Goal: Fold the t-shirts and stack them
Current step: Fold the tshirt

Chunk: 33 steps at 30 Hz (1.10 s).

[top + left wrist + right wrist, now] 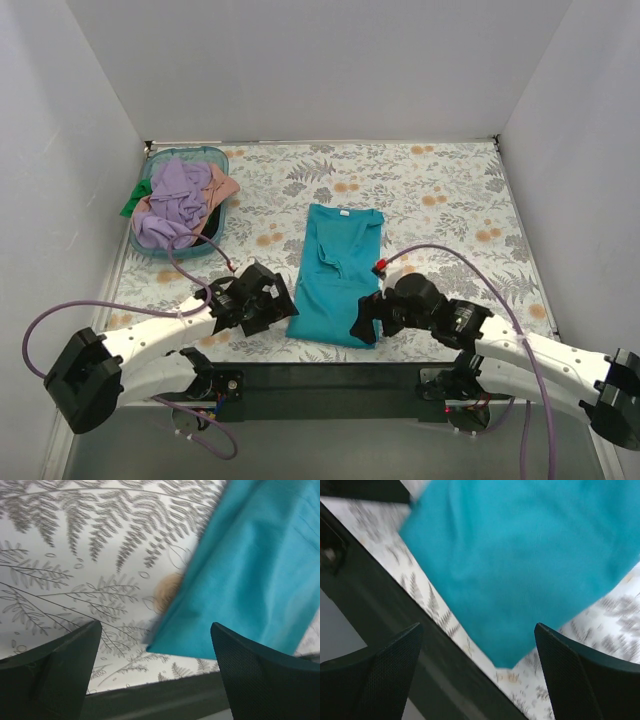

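A teal-blue t-shirt [336, 272] lies folded lengthwise into a long strip at the table's middle, collar far, hem near. My left gripper [274, 300] is open just left of its near-left corner [165, 642]. My right gripper [368, 325] is open over its near-right corner [512, 657]. Neither holds cloth. Lavender [172, 200], salmon-pink [220, 187] and green [133, 203] t-shirts are heaped in the basket.
A teal plastic basket [205, 237] stands at the far left of the leaf-patterned table [440, 200]. White walls enclose three sides. The table's dark near edge [165, 697] runs just below both grippers. Purple cables loop off both arms.
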Tool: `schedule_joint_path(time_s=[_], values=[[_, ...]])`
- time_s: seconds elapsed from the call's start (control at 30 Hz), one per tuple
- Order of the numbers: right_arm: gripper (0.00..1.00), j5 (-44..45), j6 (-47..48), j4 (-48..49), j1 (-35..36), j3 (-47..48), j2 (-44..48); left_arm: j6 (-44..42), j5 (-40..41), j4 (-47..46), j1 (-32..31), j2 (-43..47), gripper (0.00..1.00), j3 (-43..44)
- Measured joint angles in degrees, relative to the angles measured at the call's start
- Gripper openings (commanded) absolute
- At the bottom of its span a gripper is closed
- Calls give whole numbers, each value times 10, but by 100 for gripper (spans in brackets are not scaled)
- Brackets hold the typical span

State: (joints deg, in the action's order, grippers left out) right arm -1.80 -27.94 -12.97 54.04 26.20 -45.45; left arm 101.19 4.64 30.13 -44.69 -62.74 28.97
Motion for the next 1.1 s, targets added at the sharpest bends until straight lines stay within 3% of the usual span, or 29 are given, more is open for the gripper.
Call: schedule_joint_path(time_s=[0.13,0.2,0.33,0.43,0.5,0.63,0.67,0.73,0.77,0.8,1.1], values=[[98,0,-57,-16,45,-61,-26,23,-28,-8,-16,49,71,-24],[93,4,-82,-18,54,-73,-22,30,-44,-17,-22,55,65,-42],[75,23,-124,-16,57,-77,-15,42,-69,-39,-33,48,58,-54],[60,30,-146,-17,57,-86,-15,48,-79,-54,-45,33,47,-54],[57,29,-157,-16,57,-92,-15,51,-86,-60,-52,21,39,-54],[43,28,-172,-16,57,-94,-22,54,-89,-63,-60,7,15,-55],[38,27,-174,-15,57,-96,-23,56,-89,-63,-61,5,1,-56],[27,27,-178,-14,57,-98,-23,57,-90,-62,-64,5,0,-59],[8,27,-179,-15,57,-99,-23,57,-90,-62,-65,5,0,-61],[1,27,-178,-15,57,-99,-23,56,-90,-62,-66,5,0,-61],[1,-8,-179,-26,65,-99,30,48,-89,-22,-96,96,0,-58]])
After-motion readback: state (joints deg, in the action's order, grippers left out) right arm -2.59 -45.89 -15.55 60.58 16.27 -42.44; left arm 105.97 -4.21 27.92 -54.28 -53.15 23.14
